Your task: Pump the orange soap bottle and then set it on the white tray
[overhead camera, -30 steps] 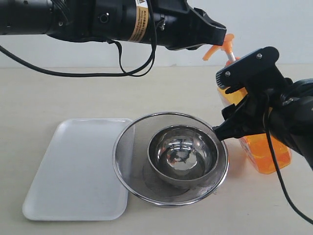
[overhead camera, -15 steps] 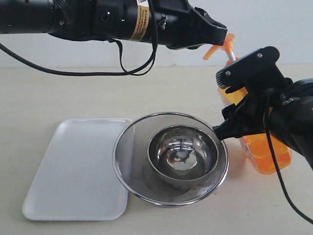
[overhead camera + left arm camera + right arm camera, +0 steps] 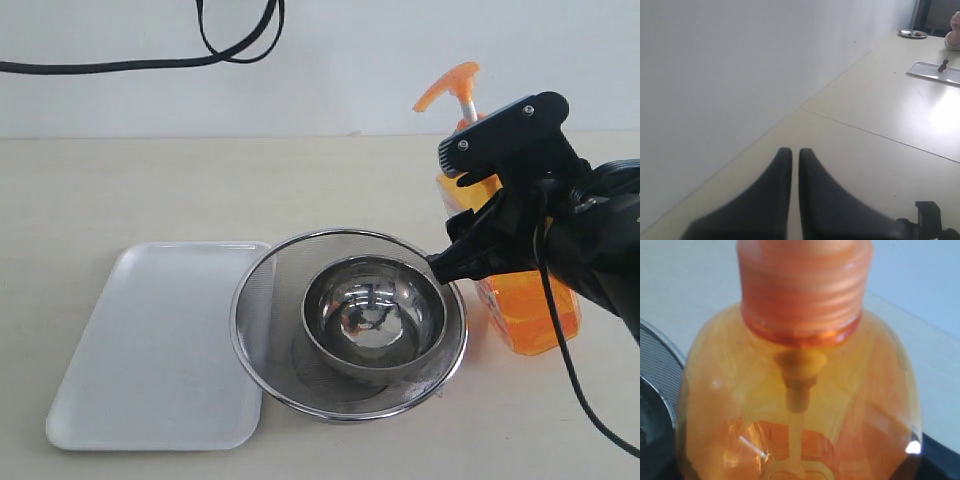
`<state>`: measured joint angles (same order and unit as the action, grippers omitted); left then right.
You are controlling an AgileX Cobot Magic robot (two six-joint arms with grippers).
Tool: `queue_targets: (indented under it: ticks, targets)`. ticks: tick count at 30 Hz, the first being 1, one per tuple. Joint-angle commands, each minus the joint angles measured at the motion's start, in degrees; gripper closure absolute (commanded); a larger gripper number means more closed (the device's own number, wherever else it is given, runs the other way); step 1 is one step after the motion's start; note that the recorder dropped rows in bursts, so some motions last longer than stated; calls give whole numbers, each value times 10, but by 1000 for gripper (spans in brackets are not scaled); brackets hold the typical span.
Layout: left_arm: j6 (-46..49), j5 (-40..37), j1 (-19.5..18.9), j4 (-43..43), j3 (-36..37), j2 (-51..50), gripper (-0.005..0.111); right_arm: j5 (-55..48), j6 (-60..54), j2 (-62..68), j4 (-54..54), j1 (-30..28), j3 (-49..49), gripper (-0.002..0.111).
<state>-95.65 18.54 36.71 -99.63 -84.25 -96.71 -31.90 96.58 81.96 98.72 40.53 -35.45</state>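
Observation:
The orange soap bottle (image 3: 527, 312) stands tilted at the right of the exterior view, its orange pump head (image 3: 449, 84) raised on a white stem. My right gripper (image 3: 478, 250) is shut on the bottle's body, just right of the strainer. The right wrist view is filled by the bottle's shoulder and ribbed collar (image 3: 800, 390). The white tray (image 3: 150, 350) lies flat at the left with nothing on it. My left gripper (image 3: 795, 152) is shut on nothing and faces a wall and a bare tabletop; it is out of the exterior view.
A round steel mesh strainer (image 3: 262, 285) holding a steel bowl (image 3: 375, 318) sits between tray and bottle, overlapping the tray's right edge. A black cable (image 3: 120, 66) hangs across the top. In the left wrist view, a distant tray (image 3: 935, 73) lies on another table.
The left arm, which was over the pump head, has withdrawn out of the exterior view. The right gripper and bottle have shifted slightly up and left.

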Motion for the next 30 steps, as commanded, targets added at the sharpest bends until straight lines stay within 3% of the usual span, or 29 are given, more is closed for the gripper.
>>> queue_targets:
  ticks: [1, 13, 30]
  targets:
    - [2, 11, 5, -3, -1, -15, 102, -9, 1, -7, 12, 0, -6, 108]
    - [2, 31, 5, -3, -1, -76, 102, -8, 1, -7, 12, 0, -6, 108]
    - [-25, 76, 5, -3, -1, -80, 102, -10, 1, -7, 12, 0, -6, 108]
